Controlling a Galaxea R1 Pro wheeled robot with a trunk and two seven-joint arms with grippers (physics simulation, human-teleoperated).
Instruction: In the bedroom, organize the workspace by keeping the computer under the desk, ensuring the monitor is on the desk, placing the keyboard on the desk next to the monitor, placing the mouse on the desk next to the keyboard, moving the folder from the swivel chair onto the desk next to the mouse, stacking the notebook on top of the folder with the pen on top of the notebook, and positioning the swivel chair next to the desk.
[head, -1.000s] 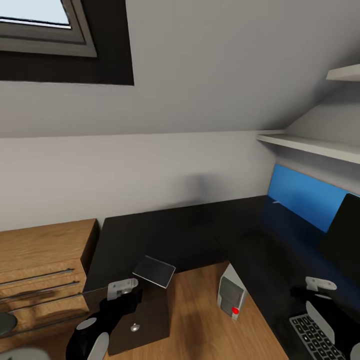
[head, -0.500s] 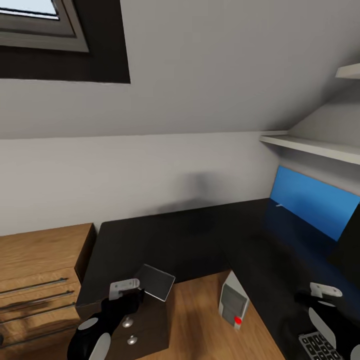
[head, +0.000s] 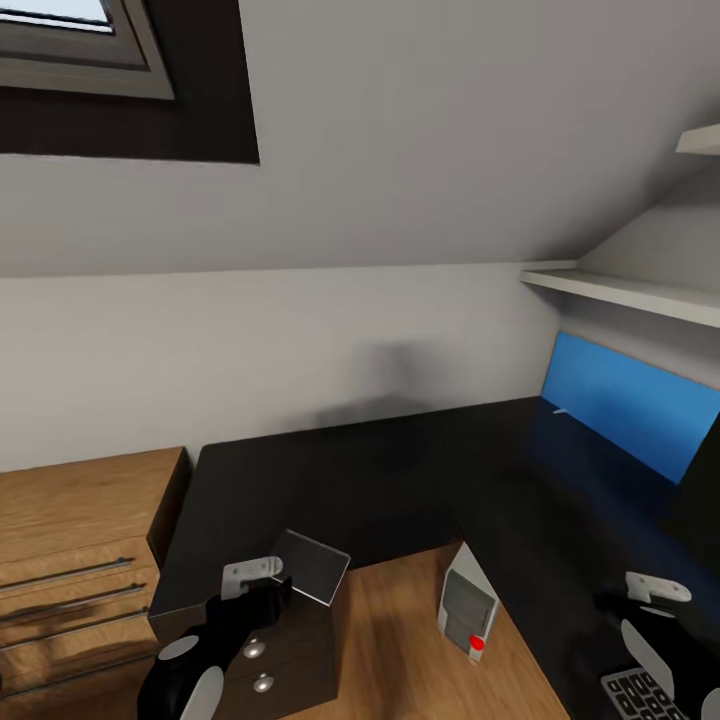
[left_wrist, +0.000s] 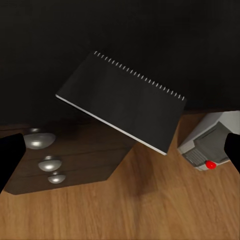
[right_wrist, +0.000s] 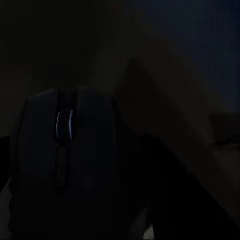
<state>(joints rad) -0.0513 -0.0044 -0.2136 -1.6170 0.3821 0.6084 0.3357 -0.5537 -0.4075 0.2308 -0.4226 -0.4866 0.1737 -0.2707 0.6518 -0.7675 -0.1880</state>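
- Head view: the whole picture has slid a bit since a second ago, so that's the camera turning, not stuff moving. The monitor (head: 705, 480) is down to a dark sliver at the edge and less of the keyboard (head: 645, 695) shows. My guess: robot is lining up with the desk (head: 350, 480) to drop things off.
- The notebook lies on the desk, jutting out past the desk's front edge, over the drawer unit (head: 265, 665). The computer (head: 466, 605), a boxy silver tower with a red dot, stands on the wood floor beside the desk corner. Desk top is glossy black.
- Left wrist view: notebook is a thin dark slab, pale edge, tiny spiral teeth along one side. Three shiny round knobs (left_wrist: 40, 140) below it.
- Right wrist view: very dark. The mouse (right_wrist: 67, 150), smooth and rounded with a wheel, sits right up close, so I think the right gripper (head: 655, 600) is carrying it, but I honestly can't tell if it's clamped.
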